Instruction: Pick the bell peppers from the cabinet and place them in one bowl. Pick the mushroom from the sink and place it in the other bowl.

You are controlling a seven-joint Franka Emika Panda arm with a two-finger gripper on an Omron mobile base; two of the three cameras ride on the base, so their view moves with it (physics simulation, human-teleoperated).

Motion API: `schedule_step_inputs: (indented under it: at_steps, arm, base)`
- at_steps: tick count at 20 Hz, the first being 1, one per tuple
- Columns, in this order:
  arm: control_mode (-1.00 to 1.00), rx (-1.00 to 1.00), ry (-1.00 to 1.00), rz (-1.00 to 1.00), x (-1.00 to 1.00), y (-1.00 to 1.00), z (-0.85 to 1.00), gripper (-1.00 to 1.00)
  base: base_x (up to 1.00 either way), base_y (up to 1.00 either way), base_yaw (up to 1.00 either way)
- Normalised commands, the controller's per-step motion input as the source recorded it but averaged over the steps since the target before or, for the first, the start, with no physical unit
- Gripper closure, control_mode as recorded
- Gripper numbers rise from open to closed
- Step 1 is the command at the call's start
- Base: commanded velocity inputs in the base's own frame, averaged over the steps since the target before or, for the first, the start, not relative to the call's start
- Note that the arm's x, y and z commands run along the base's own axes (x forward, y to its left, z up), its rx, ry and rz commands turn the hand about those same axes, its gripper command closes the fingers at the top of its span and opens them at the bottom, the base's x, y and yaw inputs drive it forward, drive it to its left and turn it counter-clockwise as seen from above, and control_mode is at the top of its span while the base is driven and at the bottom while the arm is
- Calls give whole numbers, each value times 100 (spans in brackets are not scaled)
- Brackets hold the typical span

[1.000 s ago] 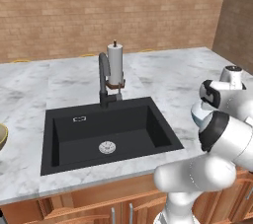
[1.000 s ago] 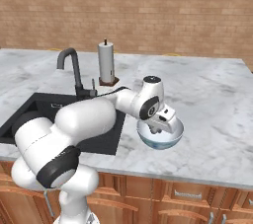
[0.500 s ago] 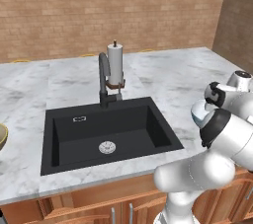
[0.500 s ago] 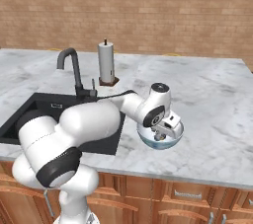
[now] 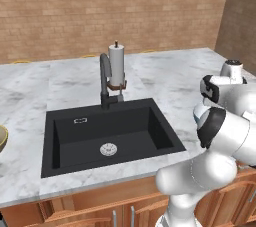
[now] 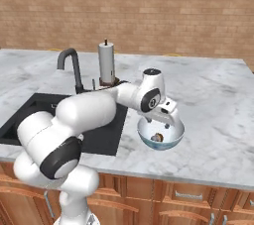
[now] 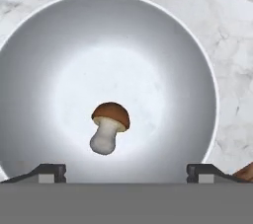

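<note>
The hand (image 7: 126, 172) hangs spread wide right above the pale bowl (image 7: 192, 60), holding nothing. The mushroom (image 7: 108, 127) lies inside that bowl, free of both fingers: looks like release. Next call: lift straight up off the bowl.

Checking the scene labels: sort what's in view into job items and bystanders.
Job items: mushroom lying in the silver bowl; sink; yellow bowl at the counter's left edge; open gripper above the silver bowl.
Bystanders: paper towel roll; faucet.
</note>
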Motion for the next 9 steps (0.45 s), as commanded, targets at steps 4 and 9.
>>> schedule_step_inputs:
  at_steps: [4,9]
  arm:
    - [-100,2,6,-2,-27,6,78,-100]
    - [-100,3,0,-1,-38,16,27,-100]
  base:
    - [0,0,0]
    - [0,0,0]
